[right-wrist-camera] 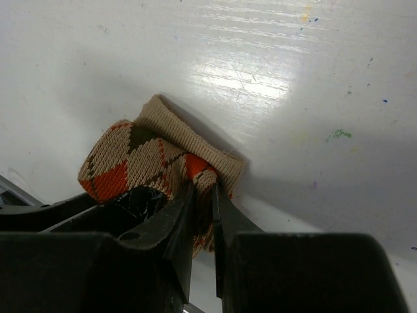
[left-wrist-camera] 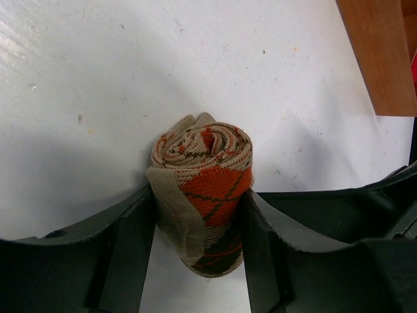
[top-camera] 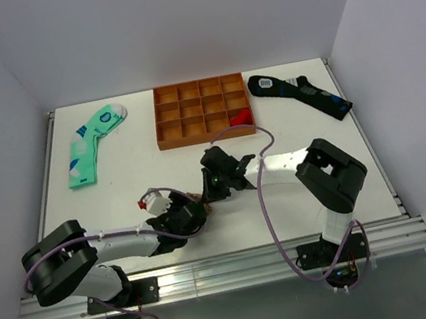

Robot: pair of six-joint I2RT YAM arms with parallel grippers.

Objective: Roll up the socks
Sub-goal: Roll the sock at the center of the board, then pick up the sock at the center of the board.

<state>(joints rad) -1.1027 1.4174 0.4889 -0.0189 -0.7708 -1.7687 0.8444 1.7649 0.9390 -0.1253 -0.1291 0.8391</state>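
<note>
Four socks (argyle [left-wrist-camera: 205, 189], mint-green [top-camera: 92, 146], black [top-camera: 300, 93], red), one tray [top-camera: 207, 137], two hands (left [left-wrist-camera: 197, 195], right [right-wrist-camera: 202, 190]).

Top view: even, diffuse overhead light; the surface [top-camera: 120, 196] reads bright white, with short soft shadows beneath the arms [top-camera: 120, 242]. Right wrist view: strong glare patch on the surface, upper centre; broad grey shadow across the lower right. Left wrist view: the sock [left-wrist-camera: 208, 150] is sharp and well lit; the left claw [left-wrist-camera: 199, 195] is dark, nearly featureless, slightly soft.
</note>
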